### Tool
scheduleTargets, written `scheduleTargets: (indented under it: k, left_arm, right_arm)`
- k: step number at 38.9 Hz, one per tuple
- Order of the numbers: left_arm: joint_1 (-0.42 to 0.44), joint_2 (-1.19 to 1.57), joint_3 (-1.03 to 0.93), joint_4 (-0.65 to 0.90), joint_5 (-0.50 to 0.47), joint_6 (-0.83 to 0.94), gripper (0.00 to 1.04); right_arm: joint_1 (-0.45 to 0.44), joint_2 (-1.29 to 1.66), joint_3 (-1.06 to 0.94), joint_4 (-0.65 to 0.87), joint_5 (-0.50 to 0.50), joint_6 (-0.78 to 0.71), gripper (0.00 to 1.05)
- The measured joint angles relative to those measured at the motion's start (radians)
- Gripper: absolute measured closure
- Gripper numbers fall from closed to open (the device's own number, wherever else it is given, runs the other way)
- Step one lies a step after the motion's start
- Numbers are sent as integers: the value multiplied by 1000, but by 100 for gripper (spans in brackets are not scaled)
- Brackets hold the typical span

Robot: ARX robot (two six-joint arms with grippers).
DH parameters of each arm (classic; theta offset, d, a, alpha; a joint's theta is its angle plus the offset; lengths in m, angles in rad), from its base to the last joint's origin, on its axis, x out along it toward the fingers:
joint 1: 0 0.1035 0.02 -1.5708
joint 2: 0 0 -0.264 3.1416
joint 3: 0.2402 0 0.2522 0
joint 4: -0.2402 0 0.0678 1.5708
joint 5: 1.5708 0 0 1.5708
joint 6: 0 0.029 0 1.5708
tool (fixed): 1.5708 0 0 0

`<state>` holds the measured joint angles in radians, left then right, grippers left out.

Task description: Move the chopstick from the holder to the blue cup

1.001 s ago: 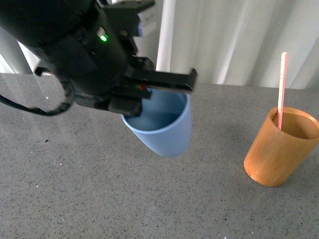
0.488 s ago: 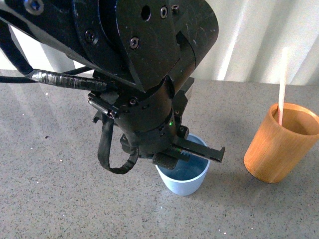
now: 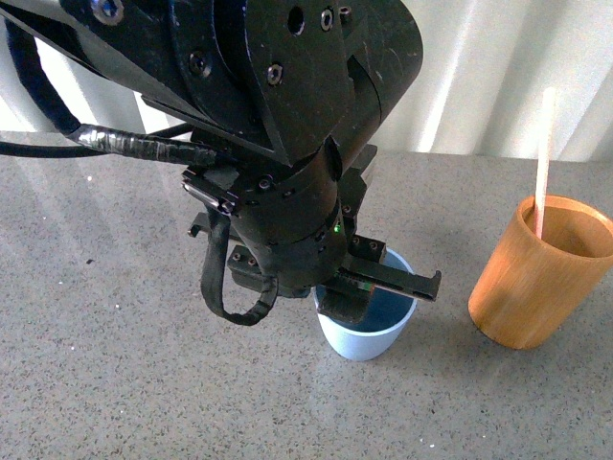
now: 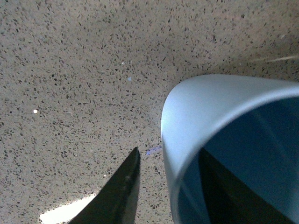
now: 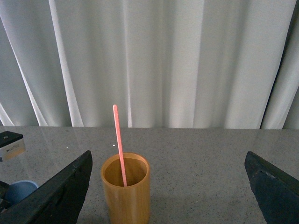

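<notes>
The light blue cup (image 3: 359, 340) stands upright on the grey table, left of the orange-brown wooden holder (image 3: 536, 278). One pink-red chopstick (image 3: 543, 163) stands in the holder and leans on its rim. My left gripper (image 3: 383, 292) is open over the cup. In the left wrist view the gripper (image 4: 173, 186) straddles the blue cup's wall (image 4: 205, 107), one finger outside and one inside. My right gripper (image 5: 168, 186) is open and empty, facing the holder (image 5: 126, 191) and chopstick (image 5: 119, 140) from a short way off. The blue cup (image 5: 18, 191) shows at that view's edge.
The speckled grey tabletop (image 3: 115, 383) runs back to white curtains (image 3: 460, 67). My left arm's black body (image 3: 287, 115) hides much of the table's middle.
A second ago my left gripper held the blue cup tilted above the table. The cup now stands upright on the table, slightly further right than half a second ago, and the jaws are open.
</notes>
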<state>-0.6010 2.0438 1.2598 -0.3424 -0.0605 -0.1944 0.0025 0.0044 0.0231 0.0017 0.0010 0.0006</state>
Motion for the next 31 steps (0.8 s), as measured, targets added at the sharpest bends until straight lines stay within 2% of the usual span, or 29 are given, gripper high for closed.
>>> scheduleTargets:
  k: [8, 13, 22, 31]
  left_arm:
    - [48, -141, -2, -18, 18, 0, 28]
    - [100, -257, -42, 6, -5, 6, 6]
    - [191, -424, -162, 98, -55, 19, 7]
    - [288, -641, -386, 373, -170, 7, 7]
  right_arm:
    - [0, 0, 0, 0, 0, 0, 10]
    - [0, 0, 0, 0, 0, 0, 10]
    - [0, 0, 0, 0, 0, 0, 10]
    - [0, 0, 0, 0, 0, 0, 10]
